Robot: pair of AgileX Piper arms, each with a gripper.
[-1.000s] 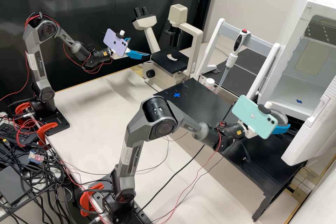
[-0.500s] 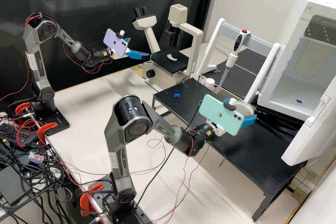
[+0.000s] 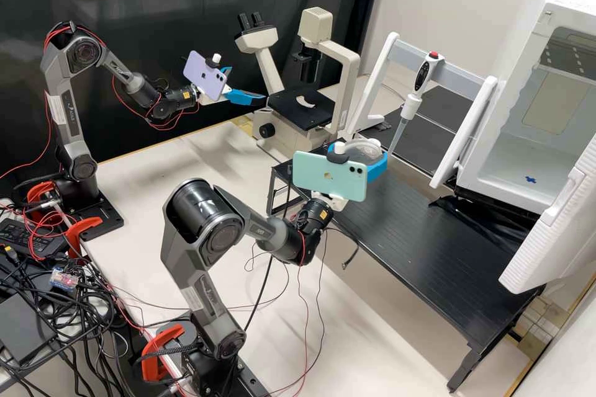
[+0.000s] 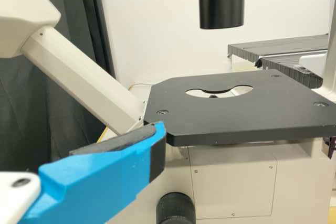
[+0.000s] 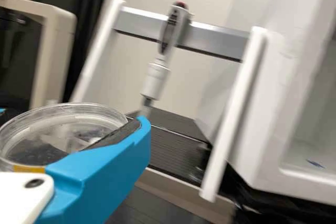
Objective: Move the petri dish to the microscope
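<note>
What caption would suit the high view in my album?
A clear petri dish held in the robot's right tool, with a microscope standing beyond.

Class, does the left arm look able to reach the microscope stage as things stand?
Probably yes: its tool hovers close beside the microscope stage, and nothing seems to stand between them.

1. High view: bright, w/ soft shadows on table (image 3: 149, 186), faint sheen on blk platform (image 3: 403, 223).
2. L wrist: well lit, pale wall (image 4: 157, 30) brightest.
3. R wrist: motion blur, pipette (image 5: 156, 81) smeared; glints on petri dish (image 5: 68, 129).
</note>
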